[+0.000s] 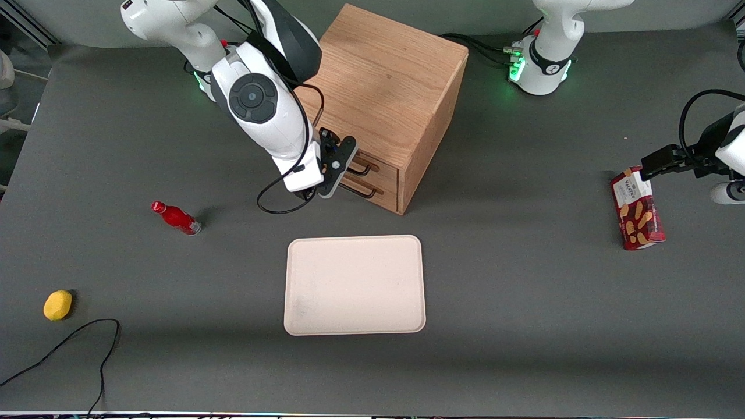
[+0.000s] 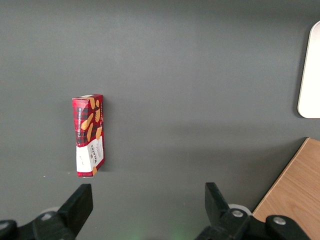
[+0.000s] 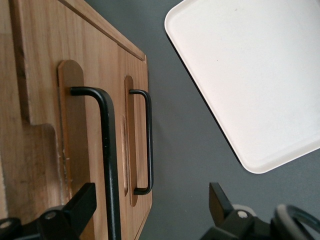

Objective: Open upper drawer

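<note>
**Gripper at the drawer handles**

Front view: the gripper (image 1: 340,169) is hovering in the upper middle of the frame, just in front of the upper drawer (image 1: 372,164) of the cabinet (image 1: 387,87).

Right wrist view: its fingers (image 3: 80,205) are standing apart around the upper drawer's handle (image 3: 107,150), not clamping it; the tray (image 3: 250,70) is lying near

Front cam: high, looking steeply down over whole surface (image 1: 524,326), facing both arm bases, w/ cabinet (image 1: 387,87), tray (image 1: 355,285) and biscuit box (image 1: 637,209) in shot. Right wrist cam: very close to cabinet front, past open gripper (image 3: 150,210), showing upper drawer (image 3: 45,100) handle plus tray edge, both shared w/ front cam. Left wrist cam: looks down at surface, fairly near biscuit box, w/ tray and cabinet corners at frame edge.
</note>
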Motion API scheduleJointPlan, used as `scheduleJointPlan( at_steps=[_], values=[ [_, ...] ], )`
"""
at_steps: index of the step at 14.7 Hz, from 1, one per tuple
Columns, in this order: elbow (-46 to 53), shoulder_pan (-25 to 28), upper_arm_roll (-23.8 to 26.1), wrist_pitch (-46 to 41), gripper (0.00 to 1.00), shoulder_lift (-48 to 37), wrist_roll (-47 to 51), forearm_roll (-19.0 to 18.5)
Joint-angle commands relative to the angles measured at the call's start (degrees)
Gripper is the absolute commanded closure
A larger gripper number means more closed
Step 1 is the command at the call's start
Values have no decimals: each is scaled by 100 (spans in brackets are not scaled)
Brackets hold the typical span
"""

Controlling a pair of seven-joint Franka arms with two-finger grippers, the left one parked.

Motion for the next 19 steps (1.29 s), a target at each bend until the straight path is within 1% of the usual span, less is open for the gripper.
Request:
scheduleJointPlan(
  at_steps=[1,3,13,16,19],
  values=[
    [-209,40,-19,299,0,-22,-185,88],
    [-298,40,-19,459,0,4,-186,88],
    [-360,40,-19,722,0,180,-194,71],
    [-421,40,-10,845,0,189,-194,-8],
    [-456,40,-10,907,0,224,-194,-8]
  ],
)
